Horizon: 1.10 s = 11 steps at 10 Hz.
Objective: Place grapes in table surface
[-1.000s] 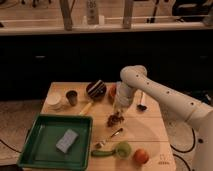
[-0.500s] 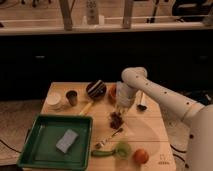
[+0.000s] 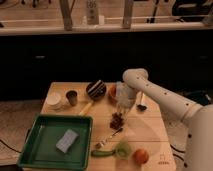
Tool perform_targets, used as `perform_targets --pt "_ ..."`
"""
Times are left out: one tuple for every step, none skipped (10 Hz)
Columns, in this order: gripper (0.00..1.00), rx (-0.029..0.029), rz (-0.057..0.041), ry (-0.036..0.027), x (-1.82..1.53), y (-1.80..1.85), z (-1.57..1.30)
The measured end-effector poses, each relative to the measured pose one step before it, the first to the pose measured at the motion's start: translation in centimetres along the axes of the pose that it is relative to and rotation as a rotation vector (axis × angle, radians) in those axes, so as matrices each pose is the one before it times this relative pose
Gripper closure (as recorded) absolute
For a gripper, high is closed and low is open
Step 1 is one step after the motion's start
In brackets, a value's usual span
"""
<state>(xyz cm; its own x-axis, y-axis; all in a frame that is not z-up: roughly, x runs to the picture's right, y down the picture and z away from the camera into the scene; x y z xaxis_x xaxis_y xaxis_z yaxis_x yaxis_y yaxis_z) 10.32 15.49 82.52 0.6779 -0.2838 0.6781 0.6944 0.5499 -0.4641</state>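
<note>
Just below the gripper (image 3: 123,106), grapes (image 3: 117,120) are seen lying on the table surface (image 3: 145,126) | grip state: open | step: release judged done | next: a straight lift clear of the fruit is called for

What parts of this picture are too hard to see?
- Camera view: the gripper hangs just above the grapes; its tips blur into the arm.
- An orange thing is half hidden behind the arm.
- The grapes blur into one dark clump on the table surface.
</note>
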Motion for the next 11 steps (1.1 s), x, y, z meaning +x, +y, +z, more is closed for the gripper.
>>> perform_targets --pt "0.2 -0.00076 0.00095 0.00208 0.017 0.048 0.061" --pt "0.2 0.0003 -0.00115 0.0025 -0.01 -0.01 -0.012" --pt "0.2 0.00554 -0.0003 0.00326 0.039 -0.046 -0.075" --pt "0.2 0.00037 -0.00076 0.00334 0.041 0.126 -0.115" --pt "0.2 0.00154 -0.00165 0.0025 0.015 -0.004 -0.105" --pt "0.2 0.00184 -0.00174 0.00111 0.021 0.013 -0.143" --pt "0.2 0.00085 0.00046 0.00235 0.138 0.125 -0.261" --pt "0.2 -0.0008 -0.00264 0.00076 0.061 0.069 -0.174" --pt "0.2 -0.00111 -0.00331 0.00113 0.053 0.018 -0.165" --pt "0.2 -0.00051 -0.00445 0.00179 0.11 0.069 -0.288" --pt "0.2 -0.00024 -0.00268 0.00164 0.11 0.097 -0.195"
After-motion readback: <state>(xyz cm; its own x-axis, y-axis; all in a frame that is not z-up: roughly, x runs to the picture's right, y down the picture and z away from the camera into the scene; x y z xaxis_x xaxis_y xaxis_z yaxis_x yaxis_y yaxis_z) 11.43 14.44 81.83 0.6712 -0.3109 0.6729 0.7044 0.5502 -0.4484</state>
